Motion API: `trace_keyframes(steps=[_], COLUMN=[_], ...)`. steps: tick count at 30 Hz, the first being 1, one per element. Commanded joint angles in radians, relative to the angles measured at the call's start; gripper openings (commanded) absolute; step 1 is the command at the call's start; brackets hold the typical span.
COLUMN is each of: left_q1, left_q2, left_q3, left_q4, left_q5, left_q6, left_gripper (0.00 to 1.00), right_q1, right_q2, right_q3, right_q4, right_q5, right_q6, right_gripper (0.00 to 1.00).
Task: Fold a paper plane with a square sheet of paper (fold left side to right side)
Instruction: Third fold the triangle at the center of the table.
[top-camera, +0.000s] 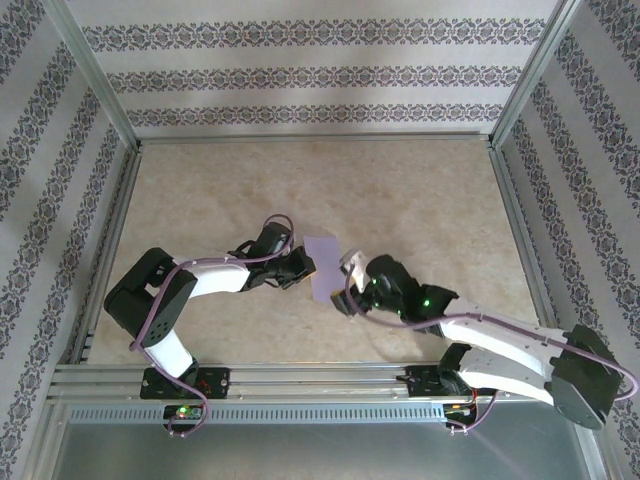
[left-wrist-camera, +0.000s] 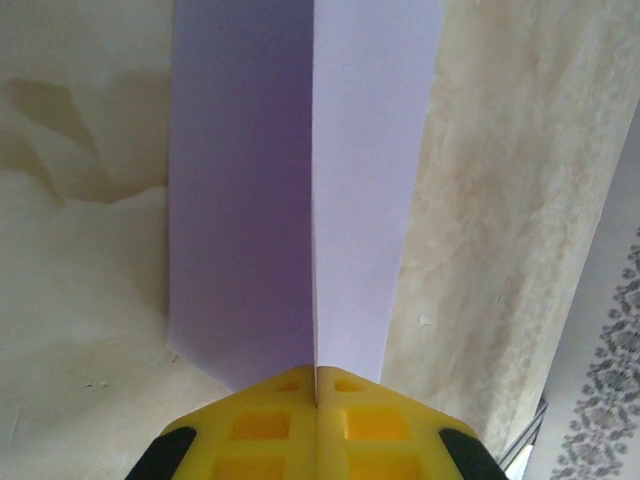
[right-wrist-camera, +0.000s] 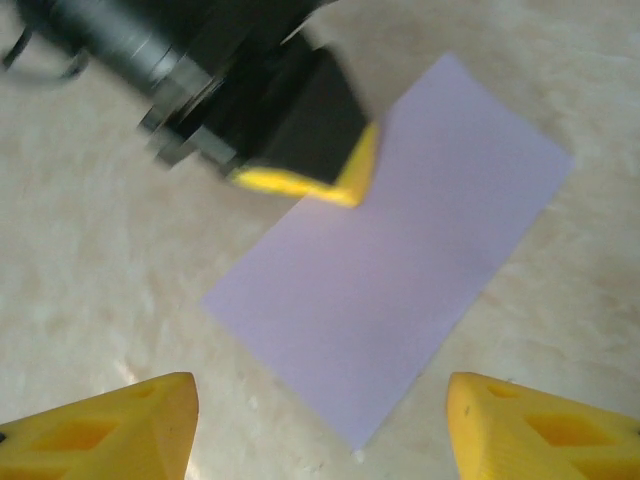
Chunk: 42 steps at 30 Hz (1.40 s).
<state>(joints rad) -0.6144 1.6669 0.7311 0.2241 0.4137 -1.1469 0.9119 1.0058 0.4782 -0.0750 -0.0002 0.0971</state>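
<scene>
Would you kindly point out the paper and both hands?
paper (right-wrist-camera: 400, 260): right wrist view, middle of its face.
left hand (left-wrist-camera: 317, 385): left wrist view, where shut fingertips meet.
right hand (right-wrist-camera: 320, 395): right wrist view, between its open fingertips.

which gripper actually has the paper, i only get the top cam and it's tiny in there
observer: the left gripper is shut on the sheet of paper. The left wrist view shows its yellow fingers pressed together on the near edge.
operator: and the right one
observer: the right gripper is open. In the right wrist view its tips stand wide apart and touch no paper.
operator: is it folded
observer: it seems so. The left wrist view shows two lavender panels meeting along a straight crease that runs away from the fingertips.
</scene>
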Motion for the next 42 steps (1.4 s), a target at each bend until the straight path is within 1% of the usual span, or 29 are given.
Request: trace_keyframes(steps=[1,3,6,13,17,21,23,26,28,32,37,39,40,42], left_q1=[-0.016,-0.019,-0.023,-0.031,-0.032,-0.033,-0.033,-0.033,-0.033,-0.033,-0.031,-0.031,-0.030,-0.028], left_q2=[-0.004,0.007,0.020,0.026,0.027,0.027,0.026,0.025,0.025,0.027,0.022,0.018,0.012,-0.003], left_q3=[-0.009,0.000,0.009,0.008,0.005,0.003,-0.001,-0.004,-0.007,-0.010,-0.013,-0.012,-0.012,-0.012], left_q4=[0.110,0.113,0.115,0.115,0.116,0.116,0.118,0.118,0.119,0.123,0.121,0.114,0.105,0.083], left_q5=[-0.059,-0.059,-0.053,-0.050,-0.047,-0.044,-0.045,-0.047,-0.049,-0.051,-0.053,-0.053,-0.055,-0.059], left_q6=[-0.105,-0.111,-0.114,-0.116,-0.116,-0.113,-0.113,-0.110,-0.110,-0.111,-0.107,-0.102,-0.097,-0.083], left_gripper=[0.00,0.00,0.00,0.00,0.00,0.00,0.00,0.00,0.00,0.00,0.00,0.01,0.04,0.13], right_q1=[0.085,0.145,0.197,0.211,0.206,0.193,0.183,0.173,0.169,0.167,0.168,0.167,0.166,0.161], right_q2=[-0.013,0.014,0.098,0.293,0.379,0.443,0.460,0.470,0.465,0.455,0.437,0.434,0.432,0.428], right_q3=[-0.059,-0.080,-0.084,-0.017,0.010,0.042,0.055,0.065,0.064,0.062,0.059,0.061,0.064,0.063], right_q4=[0.095,0.135,0.199,0.320,0.383,0.417,0.426,0.423,0.418,0.392,0.356,0.337,0.325,0.309], right_q5=[0.178,0.224,0.281,0.343,0.358,0.359,0.356,0.356,0.349,0.332,0.309,0.298,0.292,0.269], right_q6=[-0.132,-0.186,-0.229,-0.259,-0.255,-0.247,-0.246,-0.255,-0.255,-0.248,-0.231,-0.220,-0.211,-0.188], right_gripper=[0.69,0.71,0.73,0.75,0.71,0.64,0.58,0.47,0.37,0.22,0.01,0.00,0.00,0.00])
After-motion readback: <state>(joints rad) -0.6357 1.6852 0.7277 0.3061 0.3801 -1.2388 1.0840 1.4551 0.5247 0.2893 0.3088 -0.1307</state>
